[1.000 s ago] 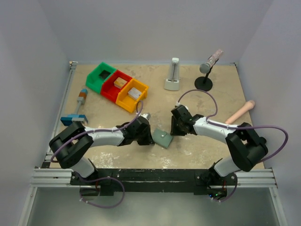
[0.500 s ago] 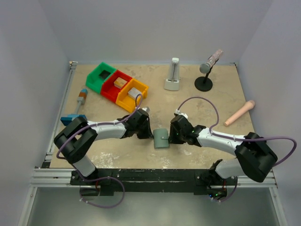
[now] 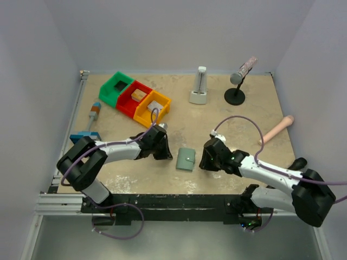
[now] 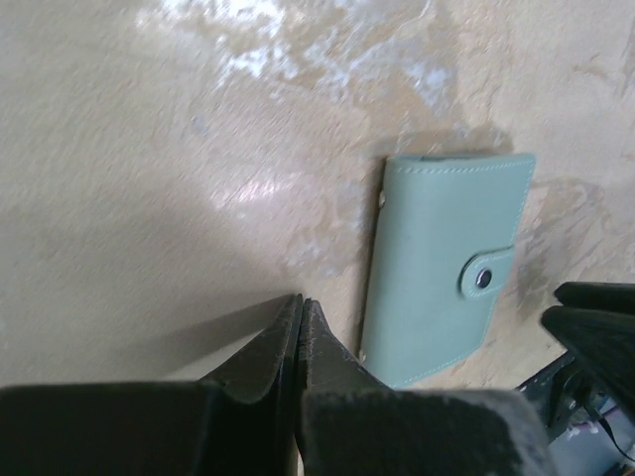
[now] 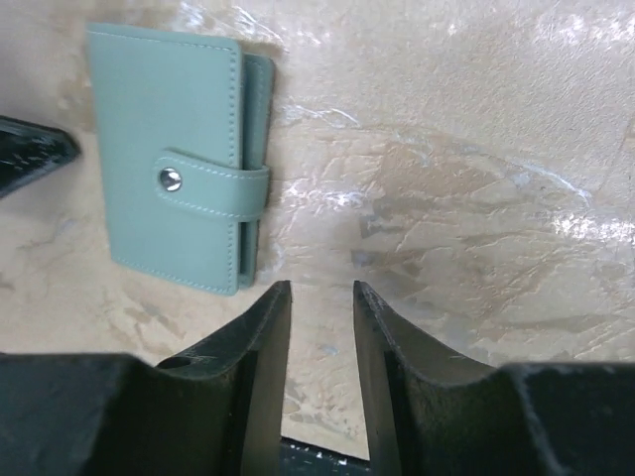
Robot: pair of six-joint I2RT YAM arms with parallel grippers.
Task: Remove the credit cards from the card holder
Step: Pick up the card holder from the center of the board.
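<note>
The card holder (image 3: 186, 159) is a light blue-teal wallet lying flat on the table, folded closed with its snap tab fastened. It also shows in the left wrist view (image 4: 446, 268) and the right wrist view (image 5: 174, 154). The credit cards are hidden; none shows outside the holder. My left gripper (image 3: 168, 155) is shut and empty just left of the holder, its tips (image 4: 300, 300) a small gap from the holder's edge. My right gripper (image 3: 204, 161) is open and empty just right of the holder, its tips (image 5: 320, 290) above bare table.
Green (image 3: 115, 86), red (image 3: 134, 98) and orange (image 3: 153, 110) bins stand at the back left. A blue-and-white block with a handle (image 3: 87, 132) lies at the left edge. A white metronome (image 3: 199, 86), a microphone stand (image 3: 237, 81) and a pink rod (image 3: 276, 129) are at the back right.
The card holder was tilted up between the two grippers; it now lies flat and closed. Both grippers have drawn back from it, the right one toward the near edge.
</note>
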